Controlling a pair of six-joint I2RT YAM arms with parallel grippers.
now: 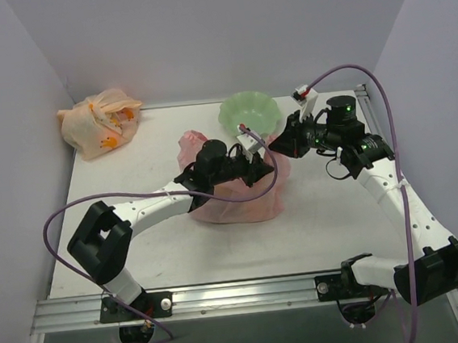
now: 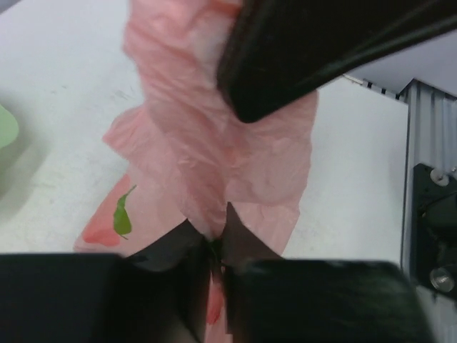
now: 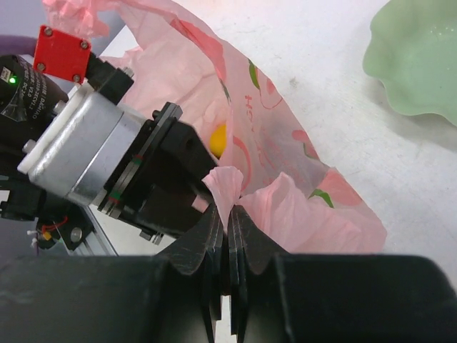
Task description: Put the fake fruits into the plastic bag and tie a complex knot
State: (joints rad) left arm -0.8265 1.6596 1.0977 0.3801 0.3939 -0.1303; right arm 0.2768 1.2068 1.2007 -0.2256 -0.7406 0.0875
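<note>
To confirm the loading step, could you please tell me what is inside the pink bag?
Through the pink bag, the right wrist view shows one yellow fruit. The crumpled, printed plastic hides the rest of the inside, so no other fruits can be confirmed.

Two arms (image 1: 155,209) (image 1: 384,185), one pink plastic bag (image 1: 244,204), one green bowl (image 1: 249,113), one tied peach bag (image 1: 99,123), one yellow fruit (image 3: 218,138) showing.
</note>
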